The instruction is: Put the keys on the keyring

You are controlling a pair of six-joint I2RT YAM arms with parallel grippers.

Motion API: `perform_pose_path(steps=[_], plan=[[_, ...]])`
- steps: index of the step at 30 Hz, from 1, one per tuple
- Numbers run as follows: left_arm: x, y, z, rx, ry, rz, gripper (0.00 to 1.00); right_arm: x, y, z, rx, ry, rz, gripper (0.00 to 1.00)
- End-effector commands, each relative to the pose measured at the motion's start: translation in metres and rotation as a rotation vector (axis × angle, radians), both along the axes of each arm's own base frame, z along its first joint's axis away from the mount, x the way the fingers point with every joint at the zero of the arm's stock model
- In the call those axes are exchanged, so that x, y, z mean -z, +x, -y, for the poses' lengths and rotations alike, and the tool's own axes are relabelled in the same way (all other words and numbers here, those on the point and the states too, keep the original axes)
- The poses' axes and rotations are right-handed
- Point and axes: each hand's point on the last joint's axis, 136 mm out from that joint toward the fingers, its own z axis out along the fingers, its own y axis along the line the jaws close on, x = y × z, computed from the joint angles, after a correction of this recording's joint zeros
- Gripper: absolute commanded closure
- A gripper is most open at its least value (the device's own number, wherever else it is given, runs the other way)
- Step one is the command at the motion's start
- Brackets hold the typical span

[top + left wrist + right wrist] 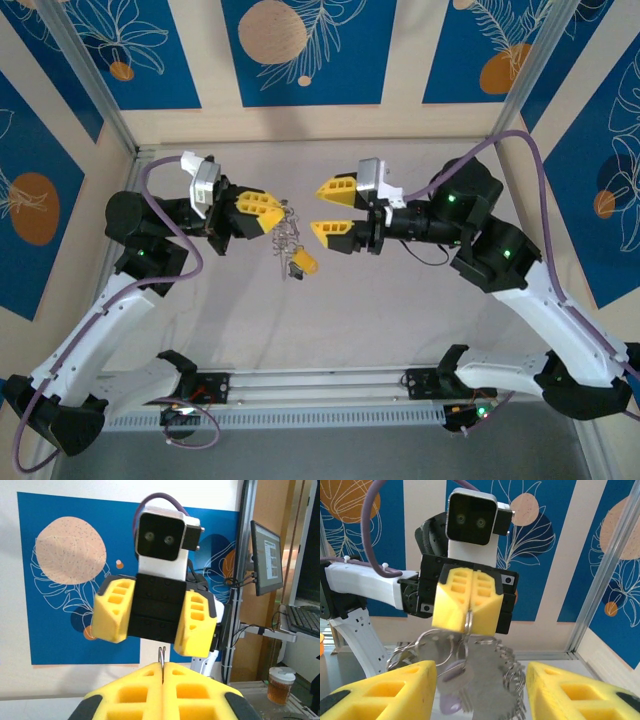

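Note:
My left gripper point(276, 213) is held above the table, shut on the thin grey keyring point(288, 217). A bunch of silvery keys point(289, 243) and a yellow tag point(304, 264) dangle below it. In the left wrist view the ring's edge point(161, 655) sticks up from the closed left gripper point(162, 667). My right gripper point(335, 210) faces it from the right, open, its fingertips just short of the bunch. In the right wrist view the keys point(492, 672), one with a lilac head point(449, 705), hang beyond the right gripper point(480, 692) fingers and look untouched.
Metal frame posts point(90, 80) stand at the back corners and the walls close in on both sides. A rail point(320, 385) runs along the near edge between the arm bases. The grey table point(330, 320) lies below the hanging bunch.

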Motion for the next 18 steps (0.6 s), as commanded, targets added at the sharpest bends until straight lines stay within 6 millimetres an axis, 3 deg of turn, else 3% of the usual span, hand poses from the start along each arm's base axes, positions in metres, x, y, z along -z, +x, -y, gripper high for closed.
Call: perform_pose_path(steps=[1,9,18], plan=[[-0.004,-0.011,-0.005,0.02,-0.005,0.049,1.0,-0.007,0.002,-0.01,-0.045,0.019,-0.023,0.52],[-0.002,-0.012,-0.005,0.032,-0.006,0.051,1.0,-0.004,0.0,-0.028,-0.136,0.025,-0.063,0.62],[-0.003,-0.009,-0.005,0.026,-0.014,0.047,1.0,0.004,-0.007,-0.034,-0.201,-0.005,-0.086,0.69]])
